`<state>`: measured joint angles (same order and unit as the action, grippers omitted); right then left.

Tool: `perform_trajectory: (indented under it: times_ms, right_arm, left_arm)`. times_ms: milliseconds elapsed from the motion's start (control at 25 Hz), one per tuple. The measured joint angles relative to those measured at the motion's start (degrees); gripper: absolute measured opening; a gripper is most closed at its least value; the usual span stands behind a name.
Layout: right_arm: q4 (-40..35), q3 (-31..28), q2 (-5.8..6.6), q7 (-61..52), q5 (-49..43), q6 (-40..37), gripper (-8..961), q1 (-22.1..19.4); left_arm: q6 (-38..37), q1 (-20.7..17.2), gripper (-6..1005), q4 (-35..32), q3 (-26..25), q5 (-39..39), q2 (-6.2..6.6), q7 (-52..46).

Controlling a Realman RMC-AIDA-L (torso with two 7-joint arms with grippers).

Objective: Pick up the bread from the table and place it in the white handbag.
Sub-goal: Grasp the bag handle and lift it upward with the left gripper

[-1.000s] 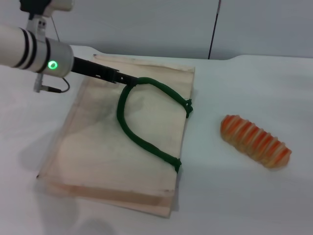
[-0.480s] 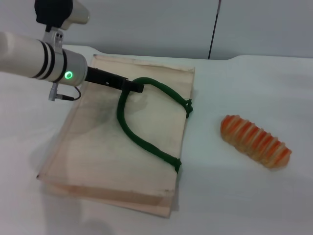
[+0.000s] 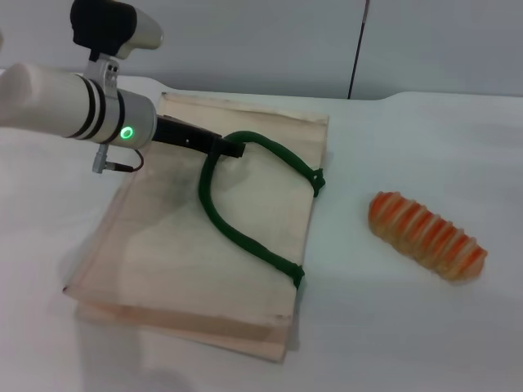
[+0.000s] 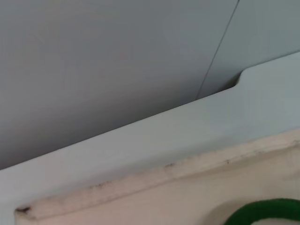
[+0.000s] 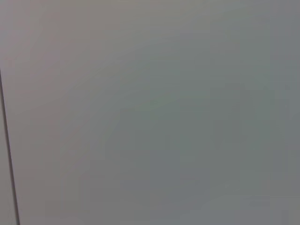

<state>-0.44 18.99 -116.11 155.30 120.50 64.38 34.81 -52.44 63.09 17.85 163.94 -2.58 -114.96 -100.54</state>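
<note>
Table (image 3: 458, 147): white, bare by the wall.
Bag (image 3: 163, 245): flat, soft cloth.
Bread (image 3: 426, 235): light, shiny, slippery; grab its middle.
Left claw (image 3: 233, 149): at the green handle (image 3: 221, 216); open or closed, cannot tell.

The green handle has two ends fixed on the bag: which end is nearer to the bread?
The handle end nearer the bread is the far one, not the near-edge knot.

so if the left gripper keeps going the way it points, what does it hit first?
The left gripper already sits at the green rope handle on the white handbag; that comes first. Height above the rope is unclear.
</note>
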Motion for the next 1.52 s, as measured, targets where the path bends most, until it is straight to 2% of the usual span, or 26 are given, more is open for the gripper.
perform_trajectory:
  times_ms: [160, 360, 800, 960, 1080, 1280, 1520]
  right_arm:
    - [0.0, 0.0, -0.03, 0.0, 0.0, 0.0, 827, 0.0]
    - [0.0, 0.0, 0.01, 0.1, 0.0, 0.0, 823, 0.0]
    - [0.0, 0.0, 0.01, 0.1, 0.0, 0.0, 815, 0.0]
    - [0.0, 0.0, 0.01, 0.2, 0.0, 0.0, 811, -0.4]
    - [0.0, 0.0, 0.01, 0.2, 0.0, 0.0, 809, -0.4]
    - [-0.1, -0.1, 0.01, 0.1, 0.0, 0.0, 805, -0.4]
    - [0.1, -2.2, -0.11, 0.0, 0.0, 0.0, 801, -0.6]
  left_arm:
    - [0.1, 0.0, 820, 0.0, 0.0, 0.1, -0.06, -0.6]
    - [0.1, -0.2, 652, 0.0, 0.0, 0.1, -0.06, -0.5]
    - [0.1, -0.6, 175, 0.0, 0.0, 1.7, -0.03, 0.1]
    - [-3.4, -1.2, 150, 0.1, 0.0, 7.5, 0.25, 4.1]
    - [-10.9, -2.5, 131, 0.7, 0.0, 14.1, 1.36, 8.6]
    - [-27.6, -5.2, 117, 1.2, 0.1, 24.5, 5.08, 13.8]
    - [-41.0, -8.7, 117, 2.9, 0.1, 32.9, 8.89, 12.5]
